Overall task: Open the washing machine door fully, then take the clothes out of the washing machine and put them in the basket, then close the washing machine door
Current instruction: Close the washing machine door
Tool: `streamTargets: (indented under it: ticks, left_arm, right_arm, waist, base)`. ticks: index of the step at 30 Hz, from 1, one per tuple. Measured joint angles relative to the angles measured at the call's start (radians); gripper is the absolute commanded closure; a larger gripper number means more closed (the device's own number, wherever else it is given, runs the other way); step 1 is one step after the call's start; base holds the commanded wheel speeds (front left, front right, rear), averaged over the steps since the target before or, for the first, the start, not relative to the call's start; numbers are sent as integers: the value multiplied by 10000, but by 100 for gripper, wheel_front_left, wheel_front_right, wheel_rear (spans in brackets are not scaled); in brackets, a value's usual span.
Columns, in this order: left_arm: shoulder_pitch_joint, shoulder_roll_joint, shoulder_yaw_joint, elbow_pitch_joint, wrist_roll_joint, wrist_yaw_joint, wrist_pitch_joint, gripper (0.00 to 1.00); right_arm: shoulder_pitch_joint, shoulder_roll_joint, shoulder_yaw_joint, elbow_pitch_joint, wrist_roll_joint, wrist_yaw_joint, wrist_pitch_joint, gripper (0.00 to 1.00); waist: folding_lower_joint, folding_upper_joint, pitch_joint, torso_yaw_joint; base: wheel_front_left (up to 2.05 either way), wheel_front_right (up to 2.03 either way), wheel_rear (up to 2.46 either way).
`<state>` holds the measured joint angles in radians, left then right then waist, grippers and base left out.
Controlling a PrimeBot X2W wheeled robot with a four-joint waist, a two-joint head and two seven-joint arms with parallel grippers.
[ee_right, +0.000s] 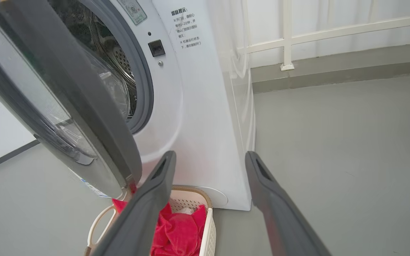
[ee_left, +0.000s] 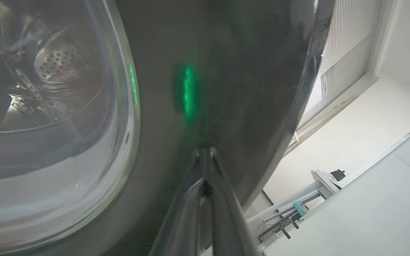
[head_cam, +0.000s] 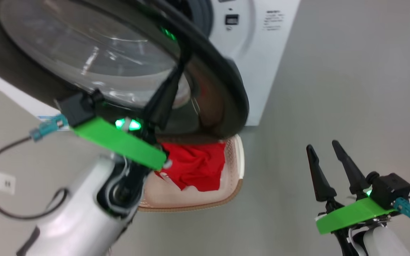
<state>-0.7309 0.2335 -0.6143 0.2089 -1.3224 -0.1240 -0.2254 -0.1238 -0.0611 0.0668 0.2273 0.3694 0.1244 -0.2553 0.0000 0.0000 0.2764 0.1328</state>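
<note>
left gripper (ee_left: pixel 205 153): the fingers are lying closed together with nothing between them, tips pressing against the glossy black rim of the door (ee_left: pixel 226 71). the left wrist view is showing this contact plainly. in the head view the dark fingers are crossing in front of the door's glass window (head_cam: pixel 84 53), and the contact point is hard to make out. left of the fingertips, the wrist view is looking through the glass at the holed steel drum (ee_left: pixel 55 60).

right gripper (head_cam: pixel 320 144): the fingers are standing wide apart and holding nothing, hanging over bare grey floor (head_cam: pixel 351 89). its wrist view is showing the door standing partly open, ahead and to the left of the fingers, and the white washing machine (ee_right: pixel 205 106) straight ahead between them.

the basket (ee_right: pixel 210 227) is sitting below and just left of the right gripper's fingers, under the door's lower edge, near the machine's front. the red clothes (ee_right: pixel 178 231) are lying inside it. in the head view the basket is showing just beyond the left forearm (head_cam: pixel 84 213).
</note>
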Motion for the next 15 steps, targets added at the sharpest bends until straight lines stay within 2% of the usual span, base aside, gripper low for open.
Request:
streamTargets:
  ticks: [8, 15]
  left_arm:
    - [-1308, -255, 38, 1446, 54, -2, -242, 100]
    - [-1243, -268, 320, 1661, 249, -2, -244, 100]
  right_arm:
    - [-250, 42, -50, -19, 0, 0, 0, 0]
    - [-227, 56, -207, -12, 0, 0, 0, 0]
  waist:
    - [0, 0, 413, -731]
    - [0, 0, 264, -862]
  base:
    - [0, 0, 0]
    - [0, 0, 0]
